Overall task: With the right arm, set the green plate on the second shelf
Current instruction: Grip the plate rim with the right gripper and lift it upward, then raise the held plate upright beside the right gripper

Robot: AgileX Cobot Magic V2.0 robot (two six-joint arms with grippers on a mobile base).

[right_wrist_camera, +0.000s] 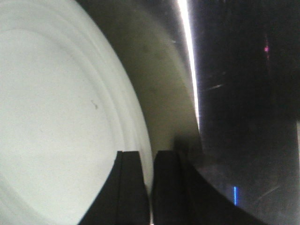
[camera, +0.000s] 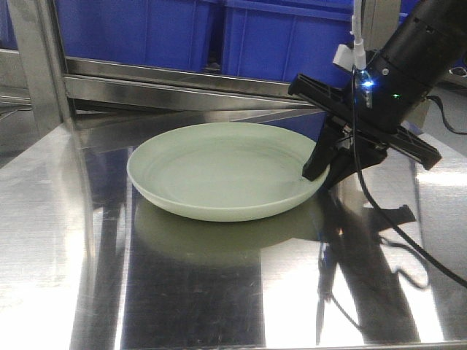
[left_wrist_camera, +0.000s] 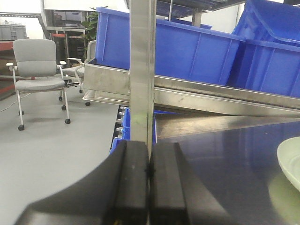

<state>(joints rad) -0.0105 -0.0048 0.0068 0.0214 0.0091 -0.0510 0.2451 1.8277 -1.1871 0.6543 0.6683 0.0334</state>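
The green plate (camera: 219, 171) is round, shallow and pale sage, and lies low over a shiny steel surface (camera: 204, 292) with its reflection beneath it. My right gripper (camera: 321, 171) comes in from the upper right and is shut on the plate's right rim. In the right wrist view one finger lies inside the green plate (right_wrist_camera: 56, 117) and the other outside, the right gripper (right_wrist_camera: 150, 159) pinching the rim. My left gripper (left_wrist_camera: 149, 147) is shut with nothing between its pads; the green plate's edge (left_wrist_camera: 291, 159) shows at that view's far right.
Blue plastic bins (camera: 292, 36) stand behind a steel rail (camera: 182, 80) at the back. A steel upright (camera: 36, 65) rises at the left, and another steel post (left_wrist_camera: 142, 70) stands right ahead of the left gripper. A cable (camera: 408, 240) trails from the right arm.
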